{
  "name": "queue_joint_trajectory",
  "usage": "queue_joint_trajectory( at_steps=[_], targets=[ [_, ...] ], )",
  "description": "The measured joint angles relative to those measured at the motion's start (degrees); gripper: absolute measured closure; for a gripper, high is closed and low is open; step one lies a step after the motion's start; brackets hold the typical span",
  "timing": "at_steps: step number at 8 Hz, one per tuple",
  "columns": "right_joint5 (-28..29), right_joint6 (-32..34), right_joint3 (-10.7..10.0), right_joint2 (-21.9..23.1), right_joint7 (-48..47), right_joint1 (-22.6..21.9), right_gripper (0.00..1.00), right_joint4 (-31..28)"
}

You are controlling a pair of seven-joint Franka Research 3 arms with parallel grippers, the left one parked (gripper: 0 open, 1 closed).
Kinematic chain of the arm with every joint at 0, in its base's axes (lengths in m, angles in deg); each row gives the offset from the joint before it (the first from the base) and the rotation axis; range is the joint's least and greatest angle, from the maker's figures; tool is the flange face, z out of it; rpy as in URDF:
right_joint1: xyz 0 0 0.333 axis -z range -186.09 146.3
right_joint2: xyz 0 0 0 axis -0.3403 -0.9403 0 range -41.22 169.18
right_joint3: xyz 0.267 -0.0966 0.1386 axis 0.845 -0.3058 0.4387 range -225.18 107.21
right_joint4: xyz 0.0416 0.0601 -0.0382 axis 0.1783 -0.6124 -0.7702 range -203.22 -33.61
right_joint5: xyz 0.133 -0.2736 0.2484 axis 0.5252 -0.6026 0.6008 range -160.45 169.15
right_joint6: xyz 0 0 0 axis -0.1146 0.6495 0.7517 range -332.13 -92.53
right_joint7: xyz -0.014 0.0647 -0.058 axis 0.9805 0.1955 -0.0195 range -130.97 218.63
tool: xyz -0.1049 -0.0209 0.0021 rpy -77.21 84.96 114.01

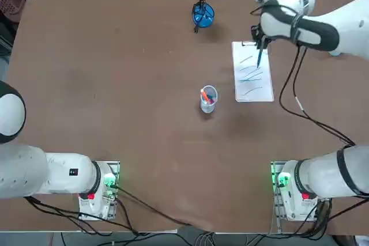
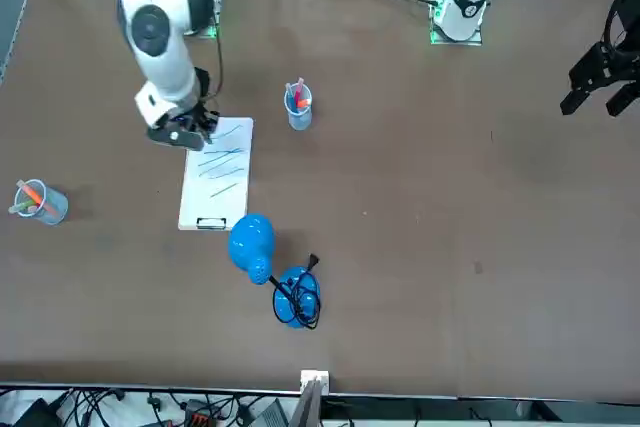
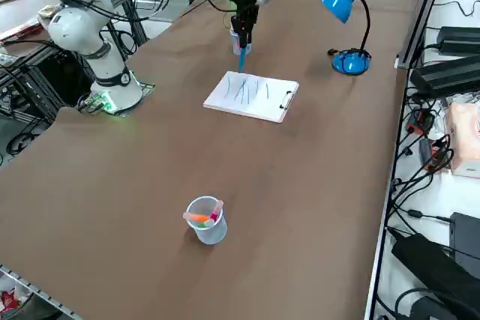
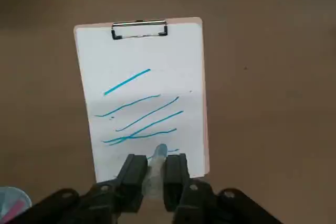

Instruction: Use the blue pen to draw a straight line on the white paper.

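Note:
My right gripper (image 1: 259, 42) is shut on the blue pen (image 1: 260, 57), which points down from between its fingers. The white paper (image 1: 252, 79) lies on a clipboard right of the table's centre, its metal clip (image 1: 248, 44) at the far short edge. Several slanted teal lines cross the sheet (image 4: 142, 87). In the wrist view the pen (image 4: 159, 156) sits between the two fingers (image 4: 132, 169), its tip over the end of the sheet away from the clip, by a short teal stroke. Whether the tip touches the paper I cannot tell. The side view shows the gripper (image 3: 241, 34) upright over the sheet (image 3: 251, 97).
A clear cup (image 1: 208, 98) with orange and red pens stands just left of the paper. A blue desk lamp (image 1: 203, 14) sits at the far edge. Another clear cup of pens (image 2: 40, 200) stands near the table's right side.

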Motion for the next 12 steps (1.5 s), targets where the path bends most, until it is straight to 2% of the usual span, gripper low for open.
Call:
queue_joint_trajectory(
  at_steps=[2,4,8,10,12],
  targets=[
    [-0.01,1.60,-0.70,1.28,8.83,5.81,0.78,0.48],
    [-0.11,1.55,-3.21,1.64,20.32,11.72,0.78,0.89],
    [-0.09,1.24,-14.12,1.01,44.11,17.36,0.78,6.49],
    [-0.03,-1.41,-17.96,-3.72,54.78,19.85,0.78,10.93],
    [0.01,-3.27,-18.87,-11.89,64.68,24.79,0.78,18.50]
  ],
)
